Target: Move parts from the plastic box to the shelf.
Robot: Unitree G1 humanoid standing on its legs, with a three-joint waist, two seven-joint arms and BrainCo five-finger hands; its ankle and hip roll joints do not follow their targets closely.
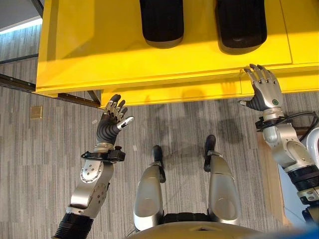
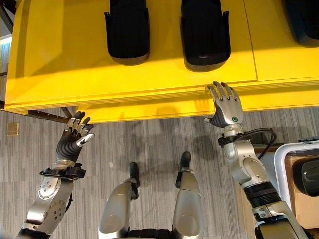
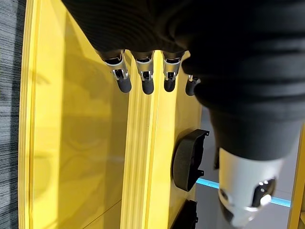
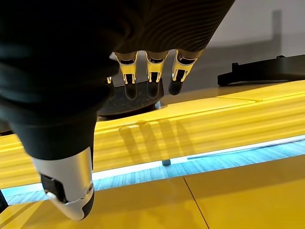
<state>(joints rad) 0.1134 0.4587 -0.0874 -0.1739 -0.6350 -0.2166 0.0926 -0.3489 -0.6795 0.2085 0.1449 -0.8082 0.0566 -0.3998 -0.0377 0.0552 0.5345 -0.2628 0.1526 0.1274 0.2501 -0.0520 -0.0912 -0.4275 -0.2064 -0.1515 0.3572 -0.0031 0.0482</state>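
I'm standing at the yellow shelf with both hands empty, so this reads as the gap between one drop-off and the next pickup. My right hand is hovering at the shelf's front edge, fingers straight and spread, holding nothing; I'm judging it is clear of the nearest part rather than reaching for it, since nothing sits between the fingers in the right wrist view. My left hand is hanging lower, over the grey floor just below the shelf edge, fingers relaxed and loosely open, also carrying nothing. Counting the black parts on the shelf top in the right eye view: two fully readable, the left part and the middle part, lying side by side and apart, flat on the surface, plus a dark corner at the far right that is probably a third, though I can't tell for sure. The white-rimmed plastic box is sitting low at my right side with one dark part inside, so I'm guessing that's the next one to fetch, likely with the right hand since it's on that side.
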